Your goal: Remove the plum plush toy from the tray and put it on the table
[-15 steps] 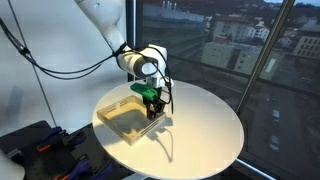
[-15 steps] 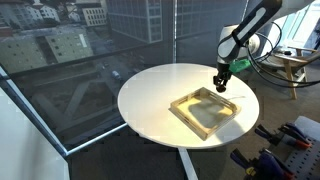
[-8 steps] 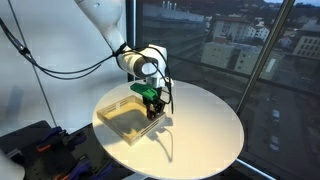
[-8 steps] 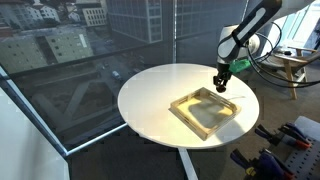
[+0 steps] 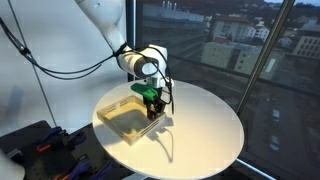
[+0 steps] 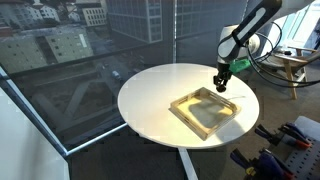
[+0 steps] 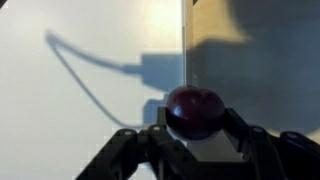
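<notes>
In the wrist view my gripper [image 7: 192,128] is shut on the plum plush toy, a small round dark reddish-purple ball held between the black fingers. Below it runs the tray's rim [image 7: 186,50], with white table [image 7: 70,100] on one side. In both exterior views the gripper [image 5: 153,108] [image 6: 221,84] hangs above the right edge of the pale yellowish square tray [image 5: 117,122] [image 6: 190,105] on the round white table [image 5: 205,130] [image 6: 150,100]. The toy is too small to make out in the exterior views.
The table stands beside large windows overlooking city buildings. Black equipment [image 5: 35,145] [image 6: 285,150] sits on the floor next to the table. A cable hangs from the arm. A wooden piece of furniture [image 6: 290,65] stands behind the arm.
</notes>
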`<state>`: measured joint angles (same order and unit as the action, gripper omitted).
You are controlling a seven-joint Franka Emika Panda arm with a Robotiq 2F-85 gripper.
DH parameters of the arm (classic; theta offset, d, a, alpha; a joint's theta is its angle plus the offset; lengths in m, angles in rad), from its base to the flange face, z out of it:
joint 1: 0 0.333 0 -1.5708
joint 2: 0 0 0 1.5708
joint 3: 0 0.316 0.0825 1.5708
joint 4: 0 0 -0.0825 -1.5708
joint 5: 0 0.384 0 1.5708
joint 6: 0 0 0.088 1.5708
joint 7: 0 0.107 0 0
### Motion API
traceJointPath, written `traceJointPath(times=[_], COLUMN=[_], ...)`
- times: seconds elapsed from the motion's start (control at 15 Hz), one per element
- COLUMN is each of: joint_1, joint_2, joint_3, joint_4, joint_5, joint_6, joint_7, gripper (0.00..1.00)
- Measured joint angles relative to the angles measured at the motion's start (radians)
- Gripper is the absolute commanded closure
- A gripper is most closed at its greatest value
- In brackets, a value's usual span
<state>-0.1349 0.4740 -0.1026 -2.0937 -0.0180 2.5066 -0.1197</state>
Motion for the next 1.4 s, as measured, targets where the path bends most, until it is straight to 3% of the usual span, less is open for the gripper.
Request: traceJointPath(times=[1.4], joint_1=[-0.127], joint_2=[0.052], joint_3=[-0.014], joint_4=[0.113], joint_5=[0.033], joint_6=[-0.042], joint_7=[0.0], gripper=[0.66])
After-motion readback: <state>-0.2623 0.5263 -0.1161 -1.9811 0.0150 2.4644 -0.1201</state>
